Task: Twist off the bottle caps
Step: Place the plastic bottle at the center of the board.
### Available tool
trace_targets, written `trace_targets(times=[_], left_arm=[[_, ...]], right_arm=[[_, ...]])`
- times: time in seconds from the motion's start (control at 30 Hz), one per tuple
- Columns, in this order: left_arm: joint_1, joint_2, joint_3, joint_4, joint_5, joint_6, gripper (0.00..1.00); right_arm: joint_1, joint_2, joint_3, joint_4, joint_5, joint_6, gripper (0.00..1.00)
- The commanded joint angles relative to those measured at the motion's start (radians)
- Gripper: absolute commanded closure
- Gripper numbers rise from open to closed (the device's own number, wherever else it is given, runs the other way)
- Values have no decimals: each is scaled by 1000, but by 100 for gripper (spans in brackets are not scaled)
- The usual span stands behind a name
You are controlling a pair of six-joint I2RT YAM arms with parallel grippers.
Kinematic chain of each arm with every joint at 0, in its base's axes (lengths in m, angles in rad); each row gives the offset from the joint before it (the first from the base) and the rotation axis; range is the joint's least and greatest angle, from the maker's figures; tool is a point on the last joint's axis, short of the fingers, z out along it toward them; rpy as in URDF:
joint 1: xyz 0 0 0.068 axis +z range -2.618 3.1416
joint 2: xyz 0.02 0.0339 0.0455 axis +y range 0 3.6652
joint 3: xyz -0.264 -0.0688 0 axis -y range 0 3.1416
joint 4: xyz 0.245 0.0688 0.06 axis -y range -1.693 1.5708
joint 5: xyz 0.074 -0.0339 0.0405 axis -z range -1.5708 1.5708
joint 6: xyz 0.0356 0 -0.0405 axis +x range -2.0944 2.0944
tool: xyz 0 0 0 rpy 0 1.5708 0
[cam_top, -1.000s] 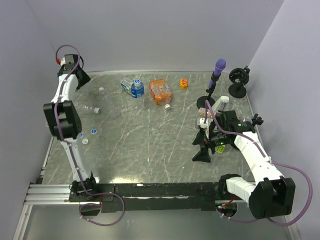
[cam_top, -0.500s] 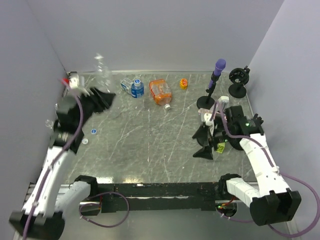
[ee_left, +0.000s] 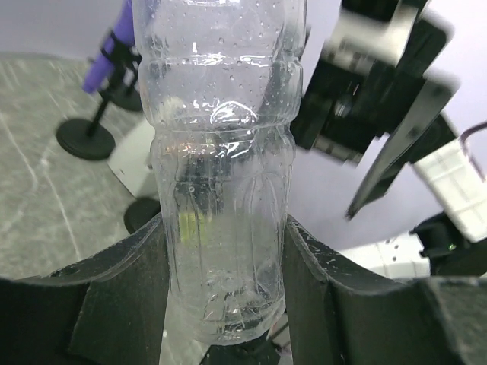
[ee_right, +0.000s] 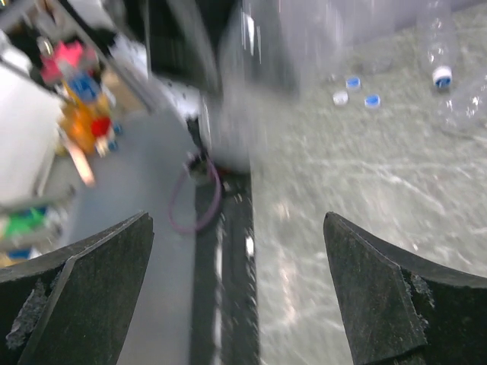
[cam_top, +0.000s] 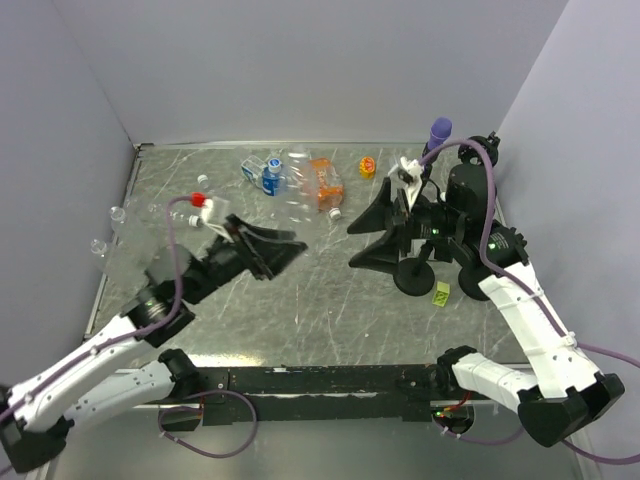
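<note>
Top view: the left gripper (cam_top: pixel 285 255) and the right gripper (cam_top: pixel 353 247) point toward each other. Left wrist: its fingers clamp a clear bottle (ee_left: pixel 221 152) upright between them. Right wrist: the jaws stand wide apart and hold nothing, and loose bottle caps (ee_right: pixel 351 82) lie far ahead, toward the right finger's side.

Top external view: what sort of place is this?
Probably a lab robot test cell: left arm and right arm bolted to a stone-patterned table, plain walls closing it in, plastic bottles scattered.

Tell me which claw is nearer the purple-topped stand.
Right. The right claw sits just left of the purple-topped stand; the left claw, clamped on a clear bottle, is far to its left.
</note>
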Motion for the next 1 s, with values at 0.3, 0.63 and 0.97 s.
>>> trace_targets(times=[0.3, 0.63, 0.97], left_arm=[[-251, 265, 78, 225, -217, 71, 85], [-271, 295, 81, 259, -257, 76, 85], [-283, 350, 95, 274, -239, 61, 81]], right_arm=[[29, 38, -39, 398, 245, 649, 1], [35, 73, -82, 343, 360, 606, 1], [41, 92, -122, 429, 279, 684, 2]])
